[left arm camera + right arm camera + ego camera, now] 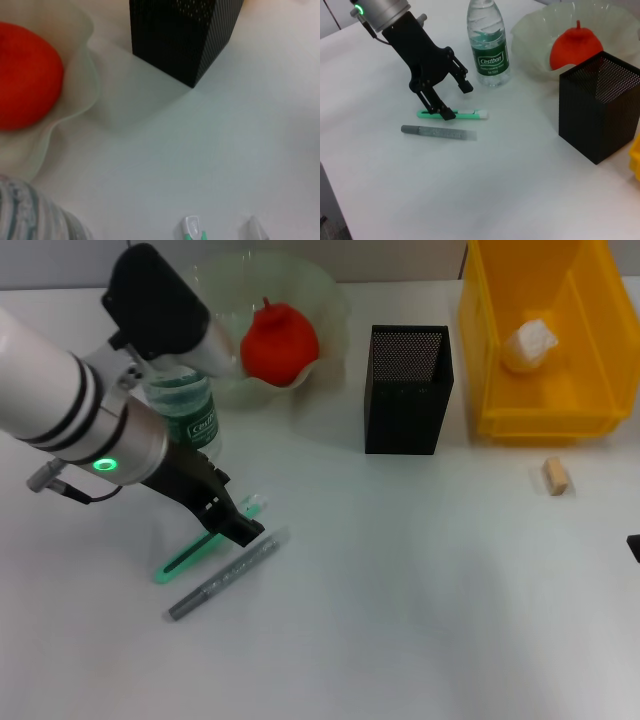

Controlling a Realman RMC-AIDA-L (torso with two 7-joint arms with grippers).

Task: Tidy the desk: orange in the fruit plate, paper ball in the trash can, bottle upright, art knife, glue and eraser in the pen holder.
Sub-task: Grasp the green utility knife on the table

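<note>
Down on the near-left of the desk (pixel 420 620) we see the green art knife (pixel 190 555) lying flat, with the grey glue stick (pixel 228 574) just beside it on its near side. Our left gripper (pixel 451 97) stands over the knife, fingers apart, both fingertips still above it. Behind it the bottle (pixel 488 45) stands upright. Farther back the orange (pixel 279 343) sits in the fruit plate (pixel 325 290). To the right stand the pen holder (pixel 407 390) and the yellow trash can (pixel 580 390), holding the paper ball (pixel 530 343). Near the can lies the eraser (pixel 555 476). Of the right gripper we cannot tell the fingers.
</note>
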